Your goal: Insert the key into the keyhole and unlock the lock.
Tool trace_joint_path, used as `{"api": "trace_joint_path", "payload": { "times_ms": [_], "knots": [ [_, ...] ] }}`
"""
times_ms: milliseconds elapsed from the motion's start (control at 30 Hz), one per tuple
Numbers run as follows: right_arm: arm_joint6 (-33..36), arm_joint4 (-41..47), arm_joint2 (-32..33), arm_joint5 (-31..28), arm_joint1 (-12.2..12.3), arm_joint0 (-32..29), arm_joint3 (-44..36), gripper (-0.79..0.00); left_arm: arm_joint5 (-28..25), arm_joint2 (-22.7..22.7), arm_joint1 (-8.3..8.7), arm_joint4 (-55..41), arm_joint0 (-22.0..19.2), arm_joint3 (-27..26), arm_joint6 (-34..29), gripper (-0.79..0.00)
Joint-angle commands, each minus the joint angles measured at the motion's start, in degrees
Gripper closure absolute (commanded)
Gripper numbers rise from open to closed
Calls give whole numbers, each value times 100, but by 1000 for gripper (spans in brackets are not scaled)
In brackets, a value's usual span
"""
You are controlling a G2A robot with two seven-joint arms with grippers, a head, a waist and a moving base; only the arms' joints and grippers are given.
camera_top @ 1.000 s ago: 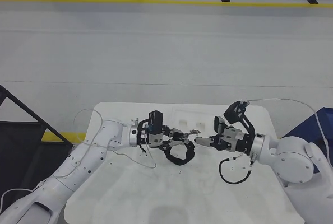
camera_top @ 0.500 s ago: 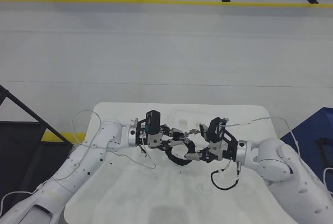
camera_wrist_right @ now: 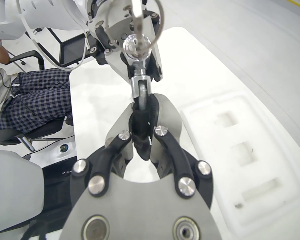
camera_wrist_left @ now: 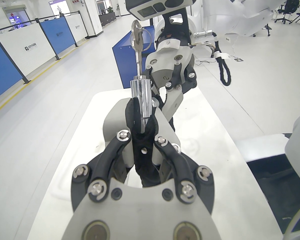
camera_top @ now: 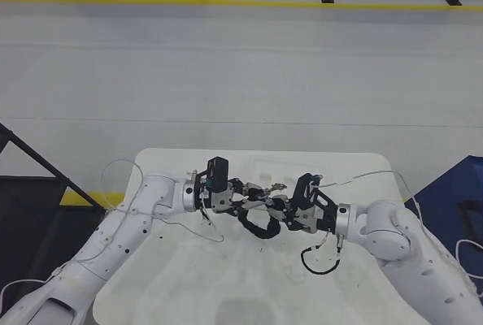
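Now the right gripper [camera_wrist_right: 142, 123] is on the lock [camera_wrist_left: 142, 98]. A few seconds ago it hung well apart from the lock, off to the side; it has since swung in and closed on it. Its fingers pinch the black cable at the end with the metal pin, just beside the chrome barrel. The left gripper [camera_wrist_left: 142, 136] stays where it was, fingers pinching the cable's other end just below the barrel, so the lock hangs between the two, above the surface [camera_wrist_right: 202, 58].

The key [camera_wrist_left: 136, 43] stands in the keyhole at the barrel's end, and no fingers touch it. Insertion looks done. The pin end still seems joined to the barrel, so the unlocking is probably not finished.

By count: one lock, one key on one ring [camera_wrist_right: 162, 13], two grippers, and one tray [camera_wrist_right: 207, 131] with three hollows lying on the surface.
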Motion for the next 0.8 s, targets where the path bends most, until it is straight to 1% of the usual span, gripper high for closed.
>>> {"api": "trace_joint_path", "payload": {
  "times_ms": [0,167,267,367,433,500,533,567,600,667,700,733,767],
  "knots": [
    [-19,-35,28,22,3,-12,44,0,0,-26,7,1,15,0,12,0],
    [293,-448,110,308,34,-40,125,0,50,-168,34,93,22,81,-80,0],
    [567,-658,174,540,59,-83,176,0,140,-237,55,312,40,97,-375,0],
    [840,-785,221,628,84,-110,189,0,128,-228,60,437,33,137,-762,0],
    [992,-767,221,562,96,-128,209,0,45,-177,50,424,19,163,-986,0],
    [1287,-690,172,288,113,-103,287,0,0,-107,35,347,-15,209,-1192,0],
    [1454,-634,132,129,121,-71,334,-191,0,-51,29,298,-32,228,-1306,0],
    [1588,-548,105,14,125,-33,400,-323,0,11,24,234,-56,242,-1411,0],
    [1705,-498,86,-47,129,9,463,-360,0,87,21,174,-83,264,-1528,0],
    [1796,-298,52,-142,130,50,570,-400,0,245,22,22,-155,313,-1759,0],
    [1856,-230,40,-198,133,79,624,-493,0,331,24,-65,-194,337,-1862,0],
    [1922,-203,29,-214,136,107,662,-563,0,430,26,-153,-235,365,-1981,0],
    [1960,-139,15,-232,137,126,692,-613,0,529,28,-225,-291,379,-2096,0]
  ]
}}
